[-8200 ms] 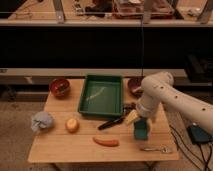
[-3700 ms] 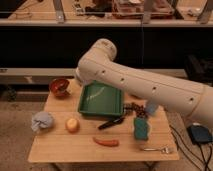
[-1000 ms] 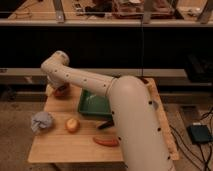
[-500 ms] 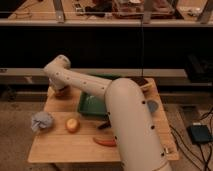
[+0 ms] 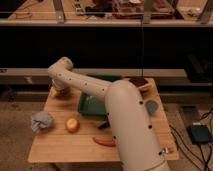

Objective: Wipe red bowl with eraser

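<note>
The white robot arm (image 5: 100,91), earlier bent over the teal-green rectangular pad (image 5: 152,107) at the right of the wooden table (image 5: 55,146), has swung left across the green plastic tray (image 5: 90,104), so its gripper (image 5: 61,87) now hangs at the far left corner over the small orange-red round bowl (image 5: 54,93).

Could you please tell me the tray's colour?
Green tray, camera view; hand above the table at back left.

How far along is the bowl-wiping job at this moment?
Done: the approach. The gripper is low at the back-left corner of the table, right at the red bowl, which the arm mostly hides. In hand: nothing yet, the gripper is open and empty. Left: the whole wipe and withdrawing.
</note>
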You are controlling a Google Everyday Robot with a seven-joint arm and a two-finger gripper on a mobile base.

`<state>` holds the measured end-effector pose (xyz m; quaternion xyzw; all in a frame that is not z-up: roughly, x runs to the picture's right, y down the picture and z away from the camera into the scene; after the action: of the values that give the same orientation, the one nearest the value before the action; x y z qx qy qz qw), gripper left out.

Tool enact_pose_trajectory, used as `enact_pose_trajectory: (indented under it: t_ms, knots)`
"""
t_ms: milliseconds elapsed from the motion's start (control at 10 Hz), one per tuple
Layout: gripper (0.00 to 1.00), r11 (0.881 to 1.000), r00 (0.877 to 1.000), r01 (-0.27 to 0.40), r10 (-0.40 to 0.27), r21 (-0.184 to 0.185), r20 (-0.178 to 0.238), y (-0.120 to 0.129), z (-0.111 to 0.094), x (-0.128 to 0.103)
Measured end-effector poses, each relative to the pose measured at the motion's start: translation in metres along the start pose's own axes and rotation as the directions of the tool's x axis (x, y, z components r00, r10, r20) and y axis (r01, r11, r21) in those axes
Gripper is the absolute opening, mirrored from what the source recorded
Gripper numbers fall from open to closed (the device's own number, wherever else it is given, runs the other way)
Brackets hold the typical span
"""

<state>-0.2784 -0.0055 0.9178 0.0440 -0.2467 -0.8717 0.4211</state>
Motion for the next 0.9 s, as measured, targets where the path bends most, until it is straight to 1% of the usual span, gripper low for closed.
enact_pose_trajectory:
  t_ms: [100, 200, 400, 500, 600, 700, 900]
  knots:
    - [0.79, 1.000, 1.000, -0.006, 0.006, -0.001, -0.001, 0.002, 0.000, 0.000]
    - [0.71, 1.000, 1.000, -0.009, 0.009, -0.004, -0.002, 0.004, 0.000, 0.001]
    - [0.53, 1.000, 1.000, -0.013, 0.013, -0.006, -0.005, 0.006, 0.000, 0.002]
    - [0.41, 1.000, 1.000, -0.008, 0.008, -0.018, -0.004, 0.008, 0.001, 0.004]
    - [0.33, 1.000, 1.000, -0.003, 0.003, -0.025, 0.000, 0.007, 0.001, 0.006]
    - [0.23, 0.999, 1.000, 0.006, -0.006, -0.041, 0.009, 0.006, 0.001, 0.009]
    - [0.04, 0.997, 0.999, 0.010, -0.007, -0.076, 0.040, 0.005, 0.002, 0.013]
